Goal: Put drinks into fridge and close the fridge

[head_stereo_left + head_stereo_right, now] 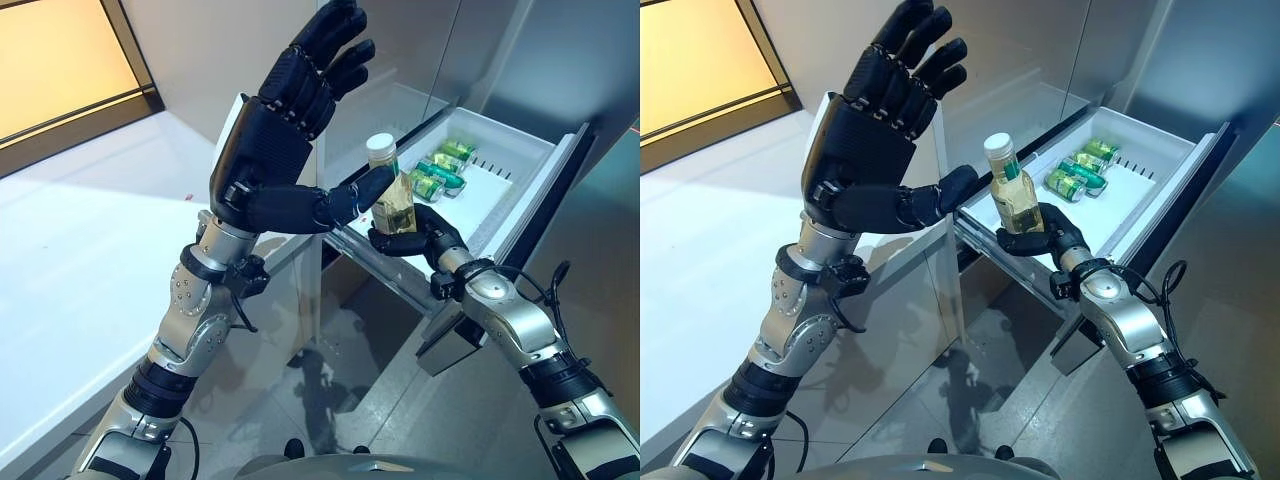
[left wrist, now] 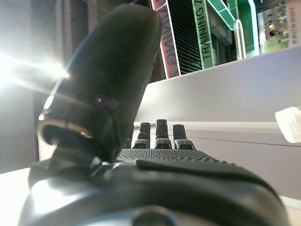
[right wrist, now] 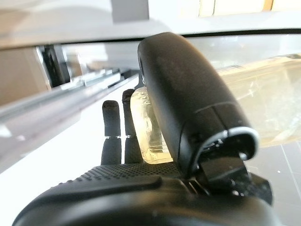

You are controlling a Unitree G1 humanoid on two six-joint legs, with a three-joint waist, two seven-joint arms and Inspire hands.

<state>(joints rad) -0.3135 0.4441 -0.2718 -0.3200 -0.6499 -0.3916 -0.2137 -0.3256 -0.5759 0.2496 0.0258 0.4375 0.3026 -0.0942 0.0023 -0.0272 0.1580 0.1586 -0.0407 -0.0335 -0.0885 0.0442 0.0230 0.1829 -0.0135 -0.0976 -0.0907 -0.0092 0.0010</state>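
Observation:
My right hand [image 1: 1055, 232] is shut on a clear bottle [image 1: 1012, 193] of yellowish drink with a white cap, held upright over the near corner of the open white fridge drawer [image 1: 1140, 205]. The bottle also shows in the right wrist view [image 3: 197, 117], with my thumb across it. Green cans [image 1: 1077, 172] lie in the drawer at its far end. My left hand [image 1: 868, 140] is open, raised with its fingers spread, and its thumb points toward the bottle without touching it. The left hand also shows in the left wrist view [image 2: 155, 160].
A white counter [image 1: 70, 260] runs along the left. A white panel [image 1: 275, 150] stands behind my left hand. The grey fridge front [image 1: 1220, 60] rises at the back right. The floor below is glossy grey tile [image 1: 330, 380].

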